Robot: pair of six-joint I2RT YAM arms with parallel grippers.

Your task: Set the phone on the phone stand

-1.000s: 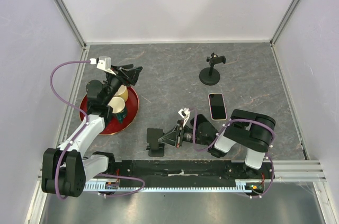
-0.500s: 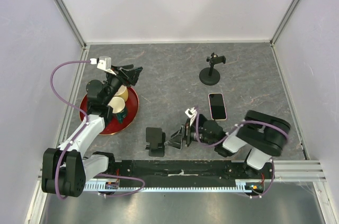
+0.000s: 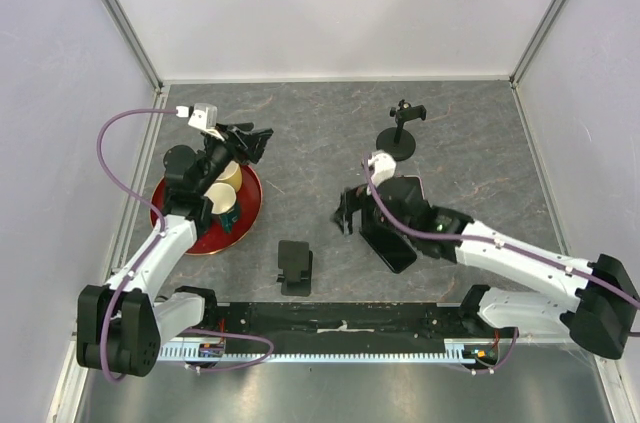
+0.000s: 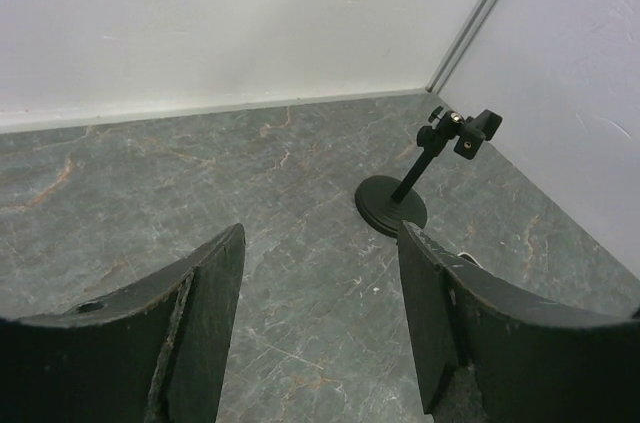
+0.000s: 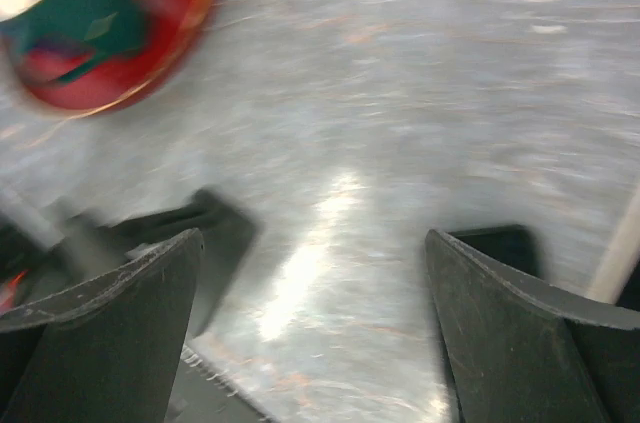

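Note:
The phone stand (image 3: pixel 398 138) is a small black folding stand near the front edge, left of the middle; the left wrist view shows a black round base with a short post and clamp ahead and to the right. The phone lies partly under my right arm in the top view. My right gripper (image 3: pixel 366 229) hovers wide open over the table's middle, just in front of the round base; the blurred right wrist view shows only floor between the right gripper's (image 5: pixel 315 238) fingers. My left gripper (image 3: pixel 252 143) is open and empty above the red tray, and in its own view the left gripper (image 4: pixel 322 233) points towards the round base.
A red tray (image 3: pixel 175 226) with a cream cup (image 3: pixel 229 174) and a green cup (image 3: pixel 222 203) sits at the left, under my left arm. The small black phone stand lies near the front edge. White walls close the back and sides.
My right arm has swung from the near edge out over the middle, partly covering the phone, and its gripper has opened wide. The left gripper opened slightly.

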